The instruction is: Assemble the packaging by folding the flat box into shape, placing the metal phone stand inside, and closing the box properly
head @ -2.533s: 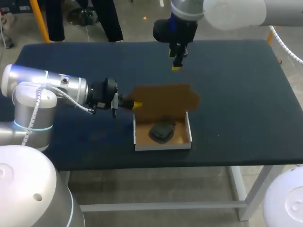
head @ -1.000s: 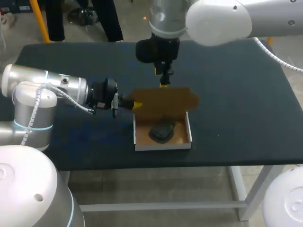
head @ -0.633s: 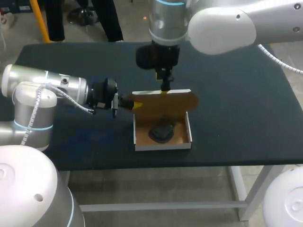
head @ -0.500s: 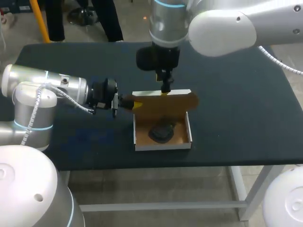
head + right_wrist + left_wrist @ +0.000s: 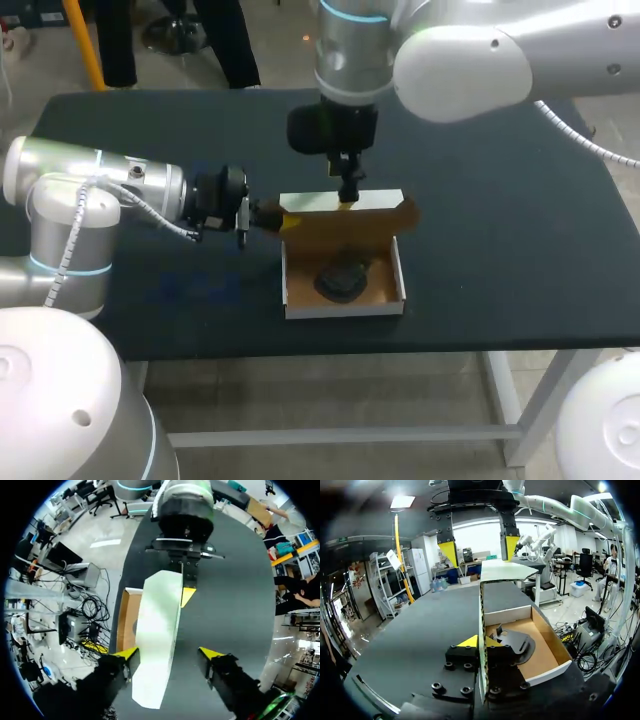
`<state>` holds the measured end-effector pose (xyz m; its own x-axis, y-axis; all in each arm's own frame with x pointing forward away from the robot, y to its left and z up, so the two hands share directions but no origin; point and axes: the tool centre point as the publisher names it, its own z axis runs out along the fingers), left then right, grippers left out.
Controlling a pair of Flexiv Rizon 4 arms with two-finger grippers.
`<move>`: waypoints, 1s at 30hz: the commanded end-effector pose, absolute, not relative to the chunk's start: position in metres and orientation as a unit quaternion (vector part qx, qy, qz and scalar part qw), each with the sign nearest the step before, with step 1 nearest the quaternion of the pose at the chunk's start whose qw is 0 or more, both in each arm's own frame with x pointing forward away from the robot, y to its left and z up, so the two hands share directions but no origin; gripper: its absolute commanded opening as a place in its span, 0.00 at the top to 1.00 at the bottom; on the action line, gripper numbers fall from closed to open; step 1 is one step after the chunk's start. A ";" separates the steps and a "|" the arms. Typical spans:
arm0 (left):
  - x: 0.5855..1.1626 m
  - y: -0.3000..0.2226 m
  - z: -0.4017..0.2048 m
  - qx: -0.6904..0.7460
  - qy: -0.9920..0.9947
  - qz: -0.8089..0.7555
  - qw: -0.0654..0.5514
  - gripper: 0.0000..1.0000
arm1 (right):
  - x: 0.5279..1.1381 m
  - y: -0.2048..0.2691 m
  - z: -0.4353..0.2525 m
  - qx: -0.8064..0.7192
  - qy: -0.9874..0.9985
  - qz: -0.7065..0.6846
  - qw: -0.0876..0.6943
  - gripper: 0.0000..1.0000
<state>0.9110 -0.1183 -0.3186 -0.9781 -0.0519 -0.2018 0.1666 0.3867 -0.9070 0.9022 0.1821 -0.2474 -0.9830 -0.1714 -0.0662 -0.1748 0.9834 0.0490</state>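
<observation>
**Operator:** Where is the workpiece, and how will it handle?

**Technician:** The box (image 5: 345, 308) sits near the front edge of the desk (image 5: 500, 200), with the phone stand (image 5: 341, 278) lying inside. The lid (image 5: 340, 225) stands tilted over the rear wall. It is thin cardboard, judged light, springy at the fold and easily creased. Hold the lid by its edges, not its face.

**Operator:** Gripper status?

**Technician:** The left gripper (image 5: 481, 642) pinches the lid's side edge. The right gripper (image 5: 167, 655) is spread wide, straddling the lid's free edge from above. Contact cannot be confirmed.
</observation>
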 end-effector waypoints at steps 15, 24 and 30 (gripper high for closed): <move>0.911 -0.118 -0.319 0.035 0.826 -0.554 0.099 1.00 | 0.919 0.187 -0.262 -0.086 0.996 0.025 -0.004 0.42; 0.911 -0.118 -0.319 0.035 0.826 -0.554 0.099 1.00 | 0.919 0.188 -0.269 -0.088 0.996 0.021 -0.017 0.69; 0.911 -0.118 -0.319 0.035 0.826 -0.554 0.099 1.00 | 0.918 0.186 -0.272 -0.088 0.996 0.018 -0.022 1.00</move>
